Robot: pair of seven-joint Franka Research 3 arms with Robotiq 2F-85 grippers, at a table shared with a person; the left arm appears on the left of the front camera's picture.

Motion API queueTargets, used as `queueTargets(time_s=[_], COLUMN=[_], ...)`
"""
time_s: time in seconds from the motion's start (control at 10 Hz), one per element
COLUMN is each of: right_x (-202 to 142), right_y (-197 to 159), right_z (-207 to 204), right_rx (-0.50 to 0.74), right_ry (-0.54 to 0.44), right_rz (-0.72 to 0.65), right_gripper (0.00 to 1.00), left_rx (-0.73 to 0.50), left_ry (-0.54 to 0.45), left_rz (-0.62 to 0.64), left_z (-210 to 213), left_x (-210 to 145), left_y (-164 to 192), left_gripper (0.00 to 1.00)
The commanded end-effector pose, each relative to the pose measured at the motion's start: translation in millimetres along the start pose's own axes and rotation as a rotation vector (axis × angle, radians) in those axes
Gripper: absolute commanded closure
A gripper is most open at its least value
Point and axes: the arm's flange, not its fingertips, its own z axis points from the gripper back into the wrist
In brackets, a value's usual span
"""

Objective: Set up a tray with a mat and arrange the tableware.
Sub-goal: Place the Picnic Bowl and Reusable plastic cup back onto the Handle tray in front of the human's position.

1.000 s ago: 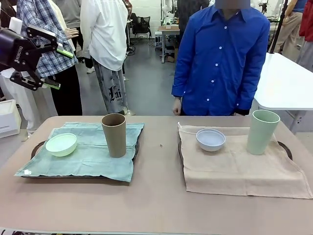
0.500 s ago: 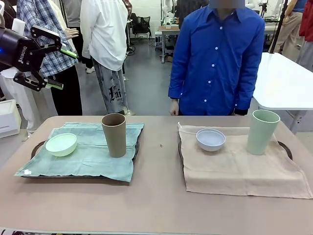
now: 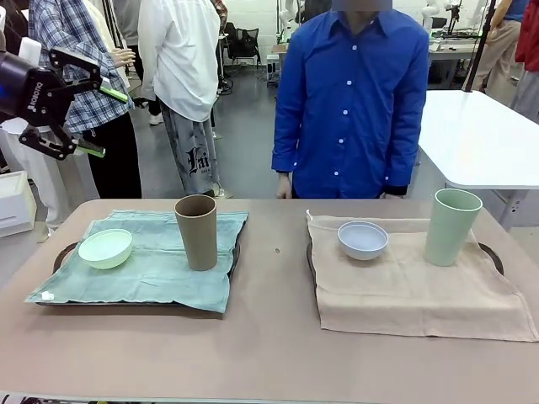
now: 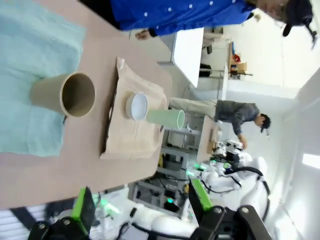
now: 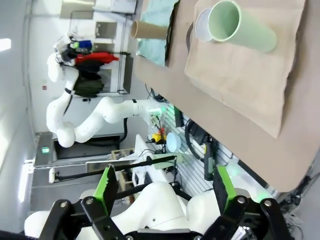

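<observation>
Tableware stands arranged on two dark trays on a tan table (image 3: 278, 353): a pale green bowl (image 3: 105, 248) and tall brown cup (image 3: 196, 232) on a teal cloth mat (image 3: 160, 269) at left, a white bowl (image 3: 363, 240) and tall pale green cup (image 3: 452, 226) on a beige cloth mat (image 3: 404, 295) at right. The left gripper (image 3: 94, 114) hangs high above the left tray, jaws spread and empty; the right gripper (image 5: 165, 189) is likewise spread wide, grasping nothing. A person in a blue shirt (image 3: 349, 101) stands at the far side.
</observation>
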Motion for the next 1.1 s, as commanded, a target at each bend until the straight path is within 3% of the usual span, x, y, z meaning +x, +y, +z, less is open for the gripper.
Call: queueTargets(time_s=[0.0,0.2,0.5,0.6,1.0], right_x=[-4,-5,9,0,0], right_y=[-6,-11,-16,-50,-50], right_z=[11,11,11,-76,-76], right_rx=[0.117,0.221,0.231,0.196,0.196], right_ry=[0.08,0.092,0.087,0.083,0.083], right_rz=[-0.052,-0.106,-0.161,-0.124,-0.124], right_gripper=[0.0,0.0,0.0,0.0,0.0], left_rx=[-0.023,-0.075,-0.113,-0.106,-0.106], left_ry=[0.191,0.327,0.368,0.353,0.353], left_rz=[0.181,0.246,0.287,0.241,0.241], left_z=[31,66,99,83,83], left_x=[33,50,66,51,51], left_y=[17,32,51,54,54], left_gripper=[0.0,0.0,0.0,0.0,0.0])
